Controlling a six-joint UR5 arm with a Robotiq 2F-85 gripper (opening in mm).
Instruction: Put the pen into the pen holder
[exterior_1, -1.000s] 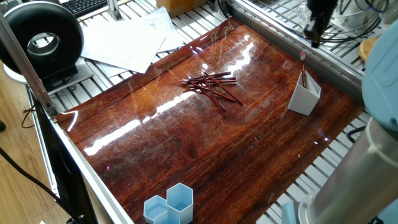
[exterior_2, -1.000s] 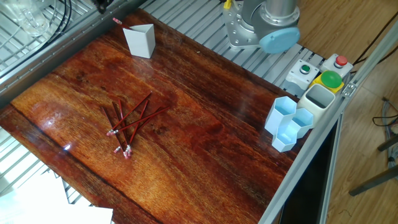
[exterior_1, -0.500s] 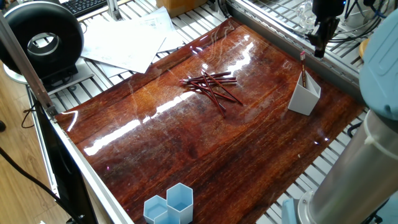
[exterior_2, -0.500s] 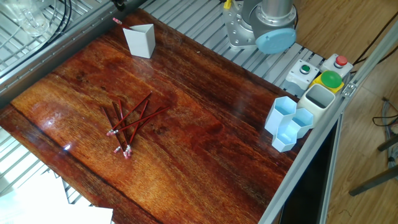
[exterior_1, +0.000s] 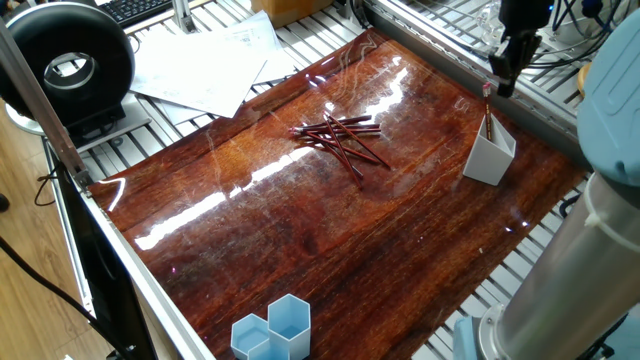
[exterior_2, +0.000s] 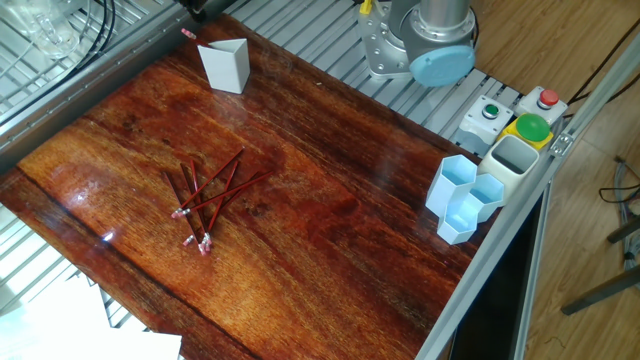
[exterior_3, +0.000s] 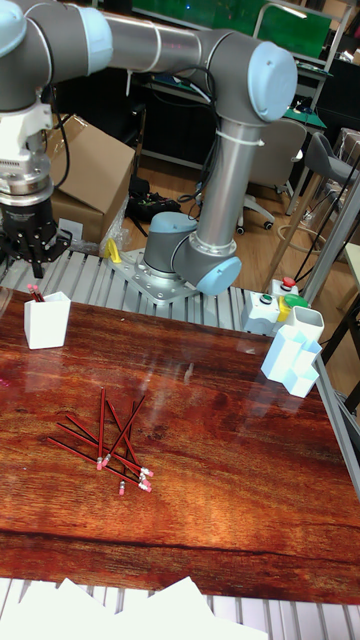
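Two high cameras look down across the wooden table (exterior_1: 330, 230) from opposite corners; a lower, tall camera faces the arm's base (exterior_3: 185, 262). All three share the tabletop.

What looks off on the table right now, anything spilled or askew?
Nothing damaged. The dark red pens lie in a crossed, loose pile on the glossy wooden table rather than in a holder. One pen leans tilted in the small white angular pen holder, tip poking past the rim. The gripper hangs above it, holding nothing.
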